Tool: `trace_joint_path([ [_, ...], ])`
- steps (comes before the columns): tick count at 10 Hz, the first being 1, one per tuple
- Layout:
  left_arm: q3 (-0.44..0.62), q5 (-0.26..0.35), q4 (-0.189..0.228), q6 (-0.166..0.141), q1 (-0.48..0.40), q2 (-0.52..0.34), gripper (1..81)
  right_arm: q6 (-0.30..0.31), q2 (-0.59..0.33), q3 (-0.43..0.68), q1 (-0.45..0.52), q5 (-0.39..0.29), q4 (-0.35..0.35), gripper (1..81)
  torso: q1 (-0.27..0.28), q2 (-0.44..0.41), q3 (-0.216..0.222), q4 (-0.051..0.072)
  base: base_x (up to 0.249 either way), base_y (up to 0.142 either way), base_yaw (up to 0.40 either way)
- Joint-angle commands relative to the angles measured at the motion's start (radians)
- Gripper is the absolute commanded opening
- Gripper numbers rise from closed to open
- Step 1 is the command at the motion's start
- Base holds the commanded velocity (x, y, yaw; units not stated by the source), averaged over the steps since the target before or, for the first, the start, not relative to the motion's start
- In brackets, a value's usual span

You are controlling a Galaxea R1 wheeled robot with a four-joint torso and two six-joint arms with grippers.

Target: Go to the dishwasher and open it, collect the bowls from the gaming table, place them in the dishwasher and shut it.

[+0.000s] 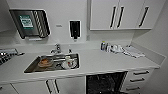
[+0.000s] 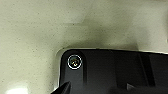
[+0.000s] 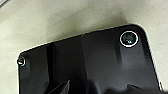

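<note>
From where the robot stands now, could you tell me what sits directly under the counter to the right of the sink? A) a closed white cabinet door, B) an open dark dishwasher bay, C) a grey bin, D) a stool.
B: below the counter, right of the sink, the dishwasher shows as an open dark bay, with white drawers beside it.

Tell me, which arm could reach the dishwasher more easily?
Probably the right. In the head view the dishwasher, dark inside, sits right of the middle under the counter, on the right arm's side; the sink lies to the left. It's only a guess.
</note>
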Motion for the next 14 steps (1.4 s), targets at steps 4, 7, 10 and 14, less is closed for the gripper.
trace_joint_path([
  [4,-0.014,0.057,0.008,0.001,-0.031,-0.006,81.1,-0.002,0.001,0.005,0.042,-0.053,-0.013,81.1,-0.119,0.181,0.058,0.000,0.000,0.000,0.000],
  [7,-0.021,0.057,0.008,0.001,-0.033,-0.005,81.1,-0.002,0.027,-0.012,0.043,-0.053,-0.026,81.1,-0.185,0.285,0.120,0.000,0.000,0.000,0.000],
  [10,-0.043,0.057,0.008,0.001,-0.033,0.008,81.1,-0.002,0.030,-0.014,0.046,-0.053,-0.027,81.1,-0.240,0.372,0.190,0.000,0.000,0.000,0.000],
  [14,-0.051,0.058,0.008,0.001,-0.033,0.012,81.1,-0.002,0.030,-0.014,0.051,-0.053,-0.029,81.1,-0.323,0.497,0.169,0.000,0.000,0.000,0.000],
])
